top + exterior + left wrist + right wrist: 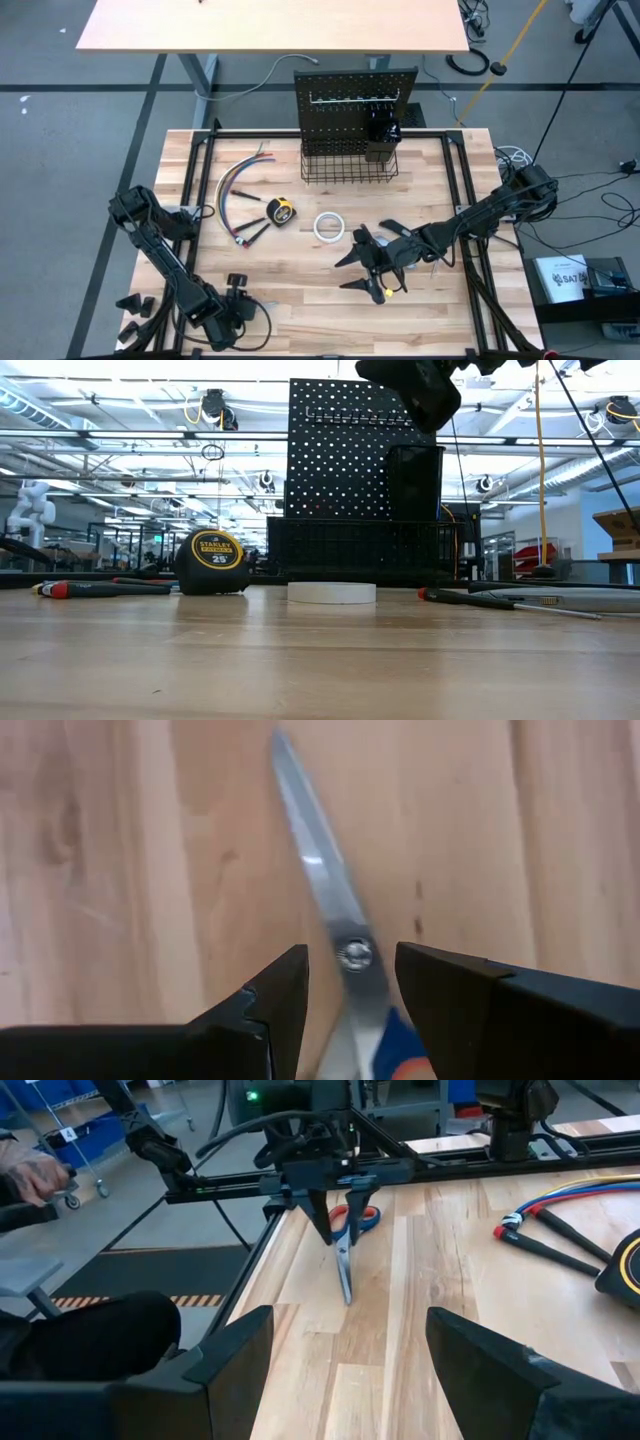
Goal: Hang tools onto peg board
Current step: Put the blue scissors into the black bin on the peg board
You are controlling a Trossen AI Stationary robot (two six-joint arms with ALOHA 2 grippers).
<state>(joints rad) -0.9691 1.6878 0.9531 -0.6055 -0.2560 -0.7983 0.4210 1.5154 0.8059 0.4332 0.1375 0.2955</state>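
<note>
The peg board [355, 105] is stood upright at the far edge of the bench [300, 290]. The scissors [345, 1255] are straddled, flat on the bench's near-left corner, by the half-open left gripper [338, 1230]. The right gripper [350, 272] is held wide open, empty.

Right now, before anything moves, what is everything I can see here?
black perforated peg board: one, upright at the table's far edge
black wire basket: one, at the board's foot
small black cup: one, on the board
yellow tape measure: one, mid-table
white tape roll: one, beside the tape measure
bundle of coloured wires: one, left of the tape measure
red-and-black screwdrivers: several, one lying right of the roll, the others left of the tape measure
orange-handled scissors: one pair, flat near the table's front left
wooden table: one, light wood
person's hand: one, beyond the table
left gripper: dark, jaws open astride the scissors
right gripper: dark, jaws open, empty, mid-table
</note>
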